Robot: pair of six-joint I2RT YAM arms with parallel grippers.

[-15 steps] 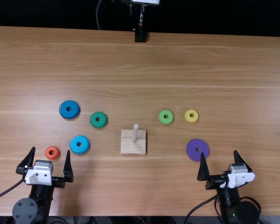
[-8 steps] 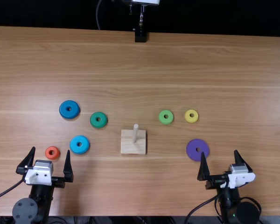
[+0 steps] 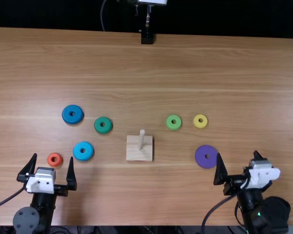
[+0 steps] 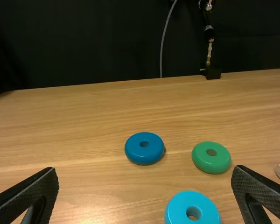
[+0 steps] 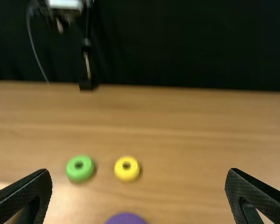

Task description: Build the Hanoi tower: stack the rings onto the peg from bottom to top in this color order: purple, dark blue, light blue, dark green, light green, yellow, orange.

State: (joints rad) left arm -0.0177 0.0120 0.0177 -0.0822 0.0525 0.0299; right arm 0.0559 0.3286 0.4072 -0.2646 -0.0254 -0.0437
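Top view: purple ring [image 3: 200, 157] flat on the table [image 3: 146, 195], right of the peg [image 3: 141, 139] and well apart from it. Peg upright on its square wooden base [image 3: 138, 155]; all seven rings lie loose around it.

Right gripper [image 3: 237, 153] reaches in from the near edge, angled a bit left, pointing away from the base. Fingers spread wide, grip empty. Left gripper [image 3: 53, 156] points almost straight at the far side, fingers also wide, grip empty.

Change vs the previous frame: right gripper shifted rightward and slightly farther from the near edge, forearm leaning more. Left arm same pose. Rings and peg same spots.

Purple ring is just beside the right gripper's left fingertip, on the peg side; can't tell if they touch. Right wrist view has part of it between the two fingers, with light green ring [image 3: 169, 123] and yellow ring [image 3: 196, 122] farther out.

Orange ring [image 3: 50, 160] sits between the left gripper's fingertips as seen from above; height gap unclear. Light blue ring [image 3: 77, 151] just right of that gripper, dark green ring [image 3: 98, 126] and dark blue ring [image 3: 66, 114] beyond.
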